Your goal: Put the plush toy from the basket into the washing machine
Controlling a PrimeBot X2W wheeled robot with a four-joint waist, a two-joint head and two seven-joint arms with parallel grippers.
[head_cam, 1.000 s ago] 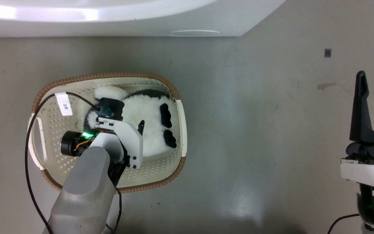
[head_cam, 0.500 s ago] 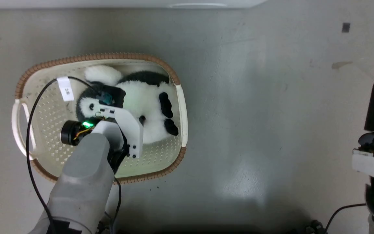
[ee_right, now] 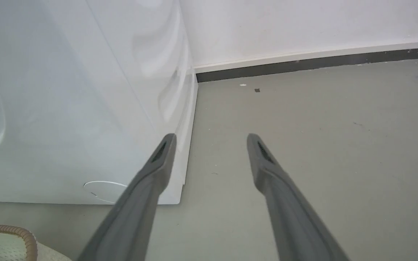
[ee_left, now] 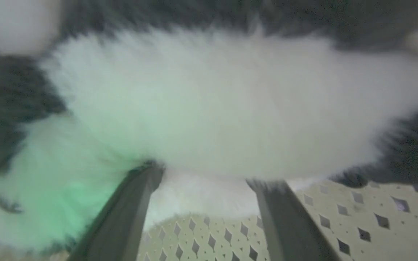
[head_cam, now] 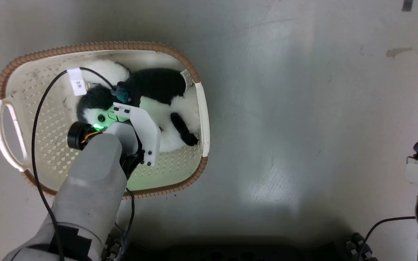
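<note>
Plush toy is in the basket, in the half toward the robot's right. It lies on its side: black back toward the far rim, white belly toward the near rim, one black limb touching the right end wall. A small tag pokes out at the far right corner.

Left gripper is down inside the basket at the toy. Fingers are spread, not clamped, with both tips sunk in the white belly fur and fur bulging between them. The perforated basket bottom shows right under the fingers. From the head camera the wrist bracket covers the fingers. A green light on the wrist tints the fur.

The grey left forearm reaches in over the near rim. A black cable with a white label loops across the left half of the basket.

The basket sits on the grey floor.

Right gripper hangs in the air well off to the right, fingers apart, holding nothing. Its camera sees the washing machine side panel, a bit of basket rim at the lower left, and the white wall with a dark baseboard.
</note>
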